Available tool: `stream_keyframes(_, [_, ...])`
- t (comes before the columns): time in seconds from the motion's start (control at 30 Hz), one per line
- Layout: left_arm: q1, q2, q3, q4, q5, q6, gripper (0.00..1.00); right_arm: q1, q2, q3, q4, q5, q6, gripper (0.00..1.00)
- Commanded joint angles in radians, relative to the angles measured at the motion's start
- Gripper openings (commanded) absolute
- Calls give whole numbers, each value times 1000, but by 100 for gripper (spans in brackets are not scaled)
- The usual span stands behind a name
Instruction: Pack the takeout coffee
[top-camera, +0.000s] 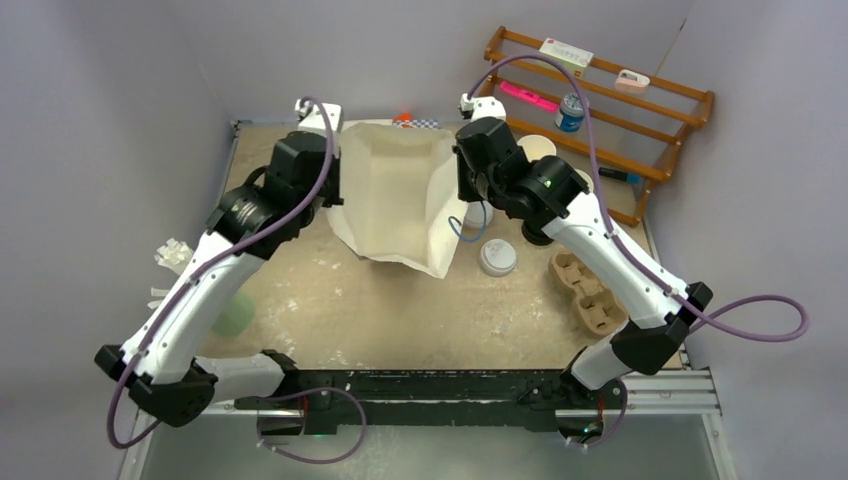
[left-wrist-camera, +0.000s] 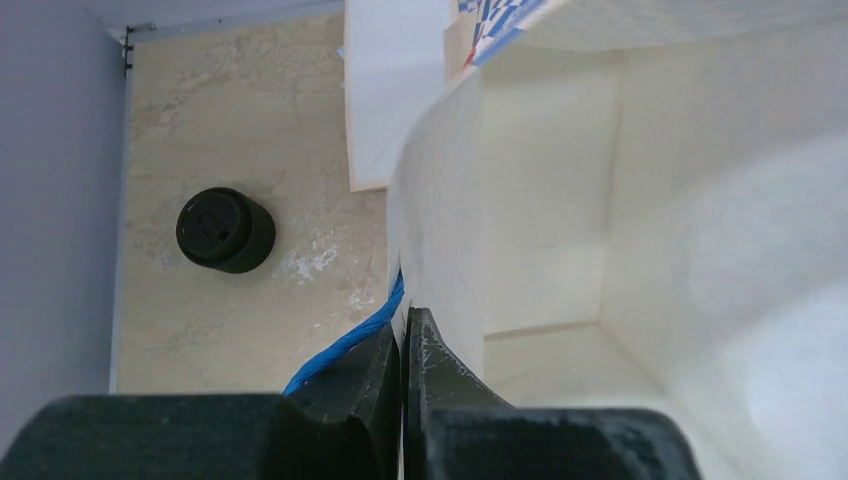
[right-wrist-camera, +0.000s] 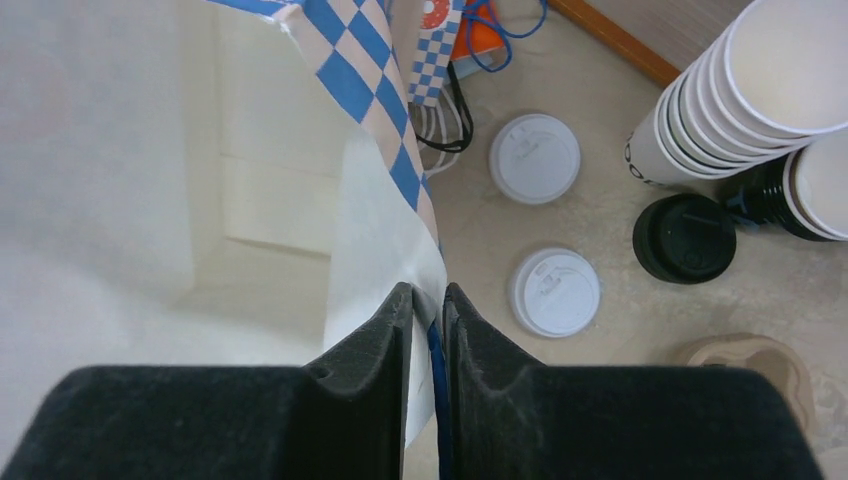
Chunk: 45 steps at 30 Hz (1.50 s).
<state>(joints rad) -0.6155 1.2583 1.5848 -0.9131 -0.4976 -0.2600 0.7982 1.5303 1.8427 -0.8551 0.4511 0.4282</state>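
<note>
Coffee cup (right-wrist-camera: 684, 237) stood upright on the counter, right of the right jaws; both jaws pinched the bag (right-wrist-camera: 100, 150) edges.

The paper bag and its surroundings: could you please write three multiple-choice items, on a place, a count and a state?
1. In the right wrist view, where is the black-lidded cup? A. on the table near the stack of white cups; B. inside the paper bag; C. on top of that stack.
2. How many loose white lids show there? A. one; B. two; C. four.
3. The left gripper is: A. open above the bag; B. shut on a cup; C. shut on the bag's edge.
Answers: 1 A, it stands on table by the stack; 2 B, two lie apart; 3 C, it pinches the bag's rim.
</note>
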Motion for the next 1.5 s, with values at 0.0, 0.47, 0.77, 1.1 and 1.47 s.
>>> stream_keyframes(0.0, [7, -135, -61, 145, -2, 78, 0, -5, -23, -10, -35, 100, -36, 21])
stream_keyframes(0.47, [6, -307, -252, 402, 182, 116, 0, -5, -95, -130, 190, -174, -88, 55])
stream_keyframes(0.77, [7, -135, 33, 50, 251, -50, 0, -5, -80, -97, 223, -408, -17, 82])
stream_keyframes(1.1, [11, 34, 189, -168, 167, -18, 0, -11, -110, -65, 202, -444, 27, 98])
stream_keyframes(1.47, [240, 196, 195, -230, 337, 35, 0, -31, -191, -128, 210, -387, 64, 98])
